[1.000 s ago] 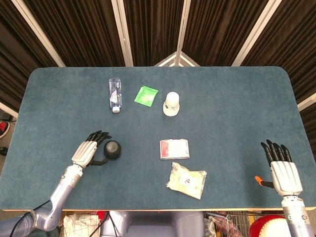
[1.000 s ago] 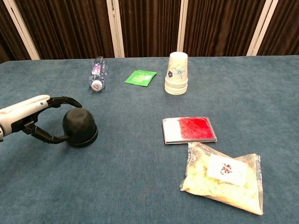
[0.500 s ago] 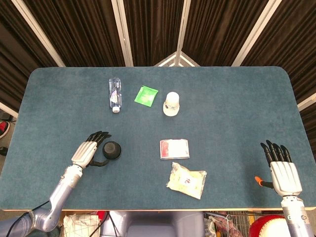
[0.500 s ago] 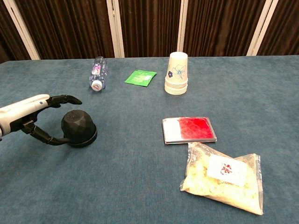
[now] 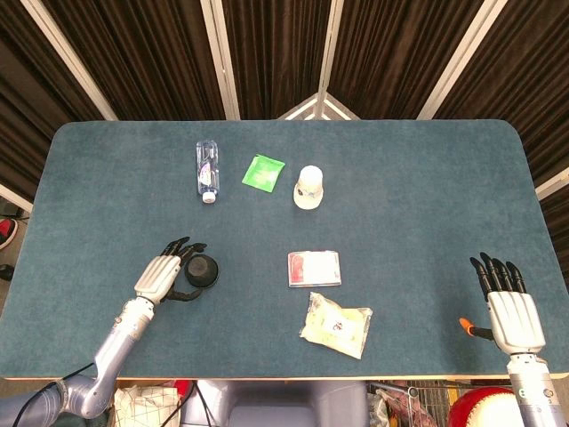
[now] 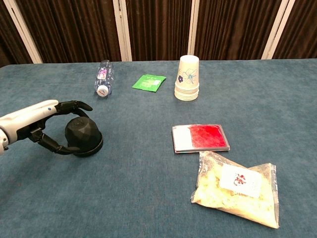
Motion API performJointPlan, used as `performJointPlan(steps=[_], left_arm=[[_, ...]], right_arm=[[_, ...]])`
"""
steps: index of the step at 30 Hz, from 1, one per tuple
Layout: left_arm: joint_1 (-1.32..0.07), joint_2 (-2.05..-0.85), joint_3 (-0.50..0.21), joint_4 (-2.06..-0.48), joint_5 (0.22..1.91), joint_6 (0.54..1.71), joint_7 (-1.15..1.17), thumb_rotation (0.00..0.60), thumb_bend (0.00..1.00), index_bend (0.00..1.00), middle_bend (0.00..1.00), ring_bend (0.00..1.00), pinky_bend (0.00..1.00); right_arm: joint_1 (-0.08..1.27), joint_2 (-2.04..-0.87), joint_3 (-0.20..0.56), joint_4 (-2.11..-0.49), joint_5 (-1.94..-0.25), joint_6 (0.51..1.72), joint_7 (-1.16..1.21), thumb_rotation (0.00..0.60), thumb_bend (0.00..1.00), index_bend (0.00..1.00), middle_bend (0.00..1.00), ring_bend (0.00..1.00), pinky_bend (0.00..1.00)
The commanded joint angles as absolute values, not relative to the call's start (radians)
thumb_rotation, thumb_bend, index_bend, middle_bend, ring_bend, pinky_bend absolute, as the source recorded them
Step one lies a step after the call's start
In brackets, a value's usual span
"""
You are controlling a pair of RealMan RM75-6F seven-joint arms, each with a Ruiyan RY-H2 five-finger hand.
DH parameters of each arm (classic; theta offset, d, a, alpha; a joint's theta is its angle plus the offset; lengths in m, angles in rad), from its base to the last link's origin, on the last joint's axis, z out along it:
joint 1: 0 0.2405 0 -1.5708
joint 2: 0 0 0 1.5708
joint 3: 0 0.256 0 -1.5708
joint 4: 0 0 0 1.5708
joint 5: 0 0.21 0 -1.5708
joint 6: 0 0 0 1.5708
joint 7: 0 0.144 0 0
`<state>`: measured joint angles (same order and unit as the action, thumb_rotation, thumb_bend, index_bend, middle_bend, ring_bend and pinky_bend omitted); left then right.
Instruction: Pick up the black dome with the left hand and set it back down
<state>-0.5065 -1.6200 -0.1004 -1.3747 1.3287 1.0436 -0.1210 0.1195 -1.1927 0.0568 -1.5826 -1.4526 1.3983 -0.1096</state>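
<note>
Black faceted dome [image 6: 82, 135] sits base-down on the blue counter [image 5: 400, 178], left-front area, well apart from other items. Left hand [image 5: 163, 275] lies at approx 9 o'clock of the dome in head view; dome thus at 3 o'clock from the fingers [image 6: 74, 105]. Fingers curve round the dome's far side, thumb curls low round its near side; dome cupped betw. them, but firm clamp not confirmed, contact at thumb cannot be told for certain. Dome base appears flat on counter, i.e. not lifted. Dome is round, no long axis to align. Left hand is by far the nearer; right hand [image 5: 510, 306] rests at counter's right-front corner, fingers straight and spread, holding nothing, an orange item just beside it. Vs. 1.0 s ago: left hand has advanced a little toward the dome, fingers reaching further round its far side; dome shifted slightly in chest view. Judgement: grasp closing, lift pending. Other items: bottle [image 5: 206, 170], green packet [image 5: 263, 173], cup stack [image 6: 187, 78], red-white card [image 6: 200, 138], bagged food [image 6: 235, 192] — none in the way.
</note>
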Motion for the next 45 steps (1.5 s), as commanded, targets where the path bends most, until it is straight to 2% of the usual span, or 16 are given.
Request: performJointPlan(steps=[1,9,23,38,45], left_arm=[[-0.507,-1.623,-0.104,-1.378,1.326,1.047,-0.118,0.600,0.32,0.16,0.22,0.00,0.00],[-0.506,-1.625,-0.112,-1.386,1.325,1.060,-0.110,0.600,0.33,0.17,0.25,0.00,0.00],[-0.505,-1.626,-0.120,-1.397,1.315,1.065,-0.098,0.600,0.45,0.18,0.31,0.00,0.00],[-0.510,-1.577,-0.144,-1.567,1.325,1.094,-0.080,0.600,0.46,0.19,0.31,0.00,0.00],[-0.536,-1.629,-0.161,-1.572,1.292,1.075,-0.032,0.600,0.46,0.19,0.30,0.00,0.00]], right_arm=[[0.121,-1.193,0.057,-1.581,-1.452,1.397,-0.107,0.600,0.15,0.04,0.02,0.04,0.01],[0.118,-1.192,0.055,-1.583,-1.457,1.402,-0.109,0.600,0.15,0.04,0.02,0.04,0.01],[0.124,-1.194,0.061,-1.583,-1.445,1.392,-0.111,0.600,0.15,0.04,0.02,0.04,0.01],[0.118,-1.191,0.059,-1.586,-1.458,1.408,-0.104,0.600,0.15,0.04,0.02,0.04,0.01],[0.116,-1.190,0.060,-1.585,-1.458,1.414,-0.095,0.600,0.15,0.04,0.02,0.04,0.01]])
